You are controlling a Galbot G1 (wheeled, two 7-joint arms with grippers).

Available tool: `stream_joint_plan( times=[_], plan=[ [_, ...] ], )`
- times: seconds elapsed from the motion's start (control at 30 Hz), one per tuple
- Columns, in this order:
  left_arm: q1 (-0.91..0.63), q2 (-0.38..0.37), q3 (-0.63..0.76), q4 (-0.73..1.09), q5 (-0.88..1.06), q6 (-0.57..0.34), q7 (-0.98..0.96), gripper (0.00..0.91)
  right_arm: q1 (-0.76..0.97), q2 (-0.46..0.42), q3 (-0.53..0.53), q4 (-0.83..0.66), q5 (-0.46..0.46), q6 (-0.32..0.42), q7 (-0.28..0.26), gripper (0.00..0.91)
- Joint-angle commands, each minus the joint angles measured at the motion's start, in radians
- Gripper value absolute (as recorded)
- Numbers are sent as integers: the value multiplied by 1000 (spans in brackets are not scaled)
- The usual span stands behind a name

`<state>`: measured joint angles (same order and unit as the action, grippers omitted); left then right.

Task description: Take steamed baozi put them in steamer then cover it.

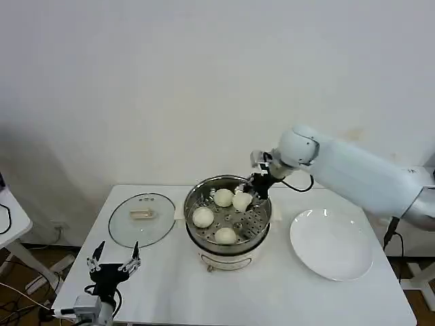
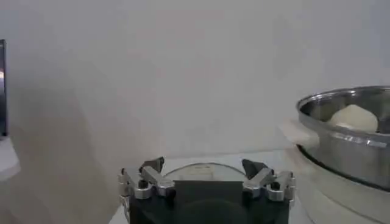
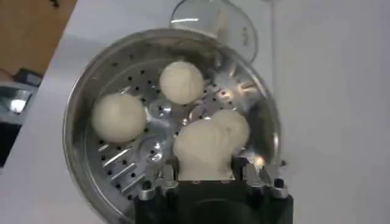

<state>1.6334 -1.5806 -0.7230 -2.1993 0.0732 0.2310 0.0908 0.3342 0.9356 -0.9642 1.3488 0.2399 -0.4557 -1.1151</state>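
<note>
Stainless-steel steamer (image 1: pixel 228 221) at tabletop (image 1: pixel 170 285) centre holds four baozi (image 1: pixel 203 216). Right gripper (image 1: pixel 249 195), over the far rim, has fingers clamped on one bun. Left gripper (image 1: pixel 113 261), fingers apart, hovers near the cover (image 1: pixel 143 219) lying left of the steamer.

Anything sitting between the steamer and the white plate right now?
No. In the head view, bare tabletop separates the steamer from the white plate.

Four baozi (image 1: pixel 203 216), one steamer (image 1: pixel 197 239), one cover (image 1: pixel 122 227), one plate (image 1: pixel 331 246).
</note>
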Motion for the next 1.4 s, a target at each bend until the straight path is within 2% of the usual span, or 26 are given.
stream_joint_plan(
  times=[0.03, 1.0, 1.03, 1.1, 1.13, 1.4],
  plan=[
    [-2, -2, 2, -2, 0, 1, 1, 907, -11, 20, -43, -37, -89, 3, -17, 584],
    [1, 1, 1, 12, 0, -1, -3, 907, -44, 41, -33, -27, -87, -32, 15, 584],
    [1, 1, 0, 11, 0, -1, -3, 907, -43, 42, -34, -28, -87, -32, 16, 625],
    [1, 0, 0, 10, 0, -1, -2, 907, -43, 43, -34, -28, -88, -31, 18, 846],
    [0, 0, 0, 9, 0, -1, -2, 907, -42, 41, -36, -27, -88, -31, 18, 907],
    [-4, -2, 1, 11, 0, -1, -1, 907, -35, 23, -31, -15, -83, -34, 28, 907]
  ],
)
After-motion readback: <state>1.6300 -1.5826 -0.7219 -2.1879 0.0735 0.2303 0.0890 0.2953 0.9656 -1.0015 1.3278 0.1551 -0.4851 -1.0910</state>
